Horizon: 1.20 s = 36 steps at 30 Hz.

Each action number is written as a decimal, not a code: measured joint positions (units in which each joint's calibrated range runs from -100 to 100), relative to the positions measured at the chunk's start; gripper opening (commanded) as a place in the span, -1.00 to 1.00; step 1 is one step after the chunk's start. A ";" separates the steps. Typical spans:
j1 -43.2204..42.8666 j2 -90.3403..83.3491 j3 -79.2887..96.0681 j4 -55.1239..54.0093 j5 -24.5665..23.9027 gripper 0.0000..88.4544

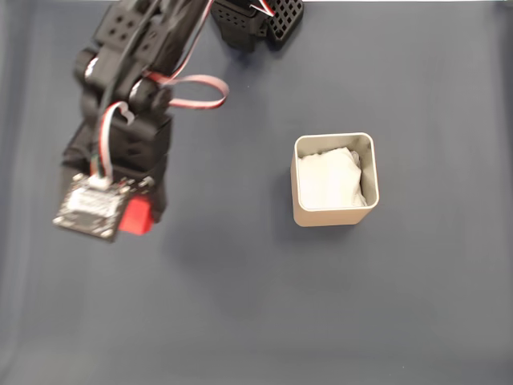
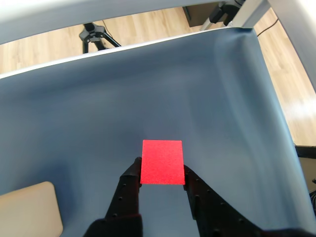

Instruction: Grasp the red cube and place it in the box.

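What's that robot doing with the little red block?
The robot arm's end effector is pinching the red cube between its two black fingers. In the fixed view, the cube is off to the left of the box, which has white padding inside. The cube isn't in the box yet.

Fixed view looks straight down; wrist view rides close behind gripper (image 2: 162, 173).
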 measured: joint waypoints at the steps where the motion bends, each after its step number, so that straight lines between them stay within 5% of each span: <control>1: -0.68 -1.96 1.46 0.41 0.00 -0.99; 19: -17.59 -30.76 20.40 7.47 -1.03 -1.00; 36: -29.46 -34.42 22.22 8.45 -2.78 -1.00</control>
